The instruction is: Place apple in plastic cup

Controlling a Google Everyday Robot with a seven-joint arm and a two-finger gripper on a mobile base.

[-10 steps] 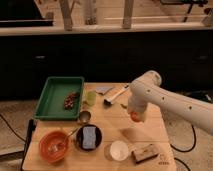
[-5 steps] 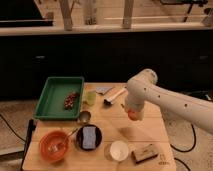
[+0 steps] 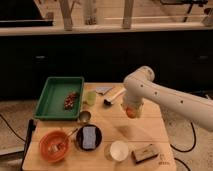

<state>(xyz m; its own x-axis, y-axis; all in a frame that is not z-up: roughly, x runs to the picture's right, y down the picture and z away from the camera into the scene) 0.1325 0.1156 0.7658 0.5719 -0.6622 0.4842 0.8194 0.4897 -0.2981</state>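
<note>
The apple (image 3: 130,112) is a small orange-red fruit held in my gripper (image 3: 131,111), above the right middle of the wooden table (image 3: 150,131). The gripper is shut on it at the end of the white arm (image 3: 165,97), which comes in from the right. The plastic cup (image 3: 90,98) is a short translucent light-green cup standing at the table's back, just right of the green tray. The gripper with the apple is to the right of the cup, well apart from it and higher.
A green tray (image 3: 50,97) holding dark red bits (image 3: 71,99) is at back left. A small metal cup (image 3: 84,117), an orange bowl (image 3: 53,143), a dark bowl with a blue sponge (image 3: 89,137), a white cup (image 3: 119,150) and a brown block (image 3: 145,153) stand along the front. A utensil (image 3: 114,96) lies behind.
My gripper has moved a little to the left with the apple in it, toward the table's middle. Nothing else on the table has moved.
</note>
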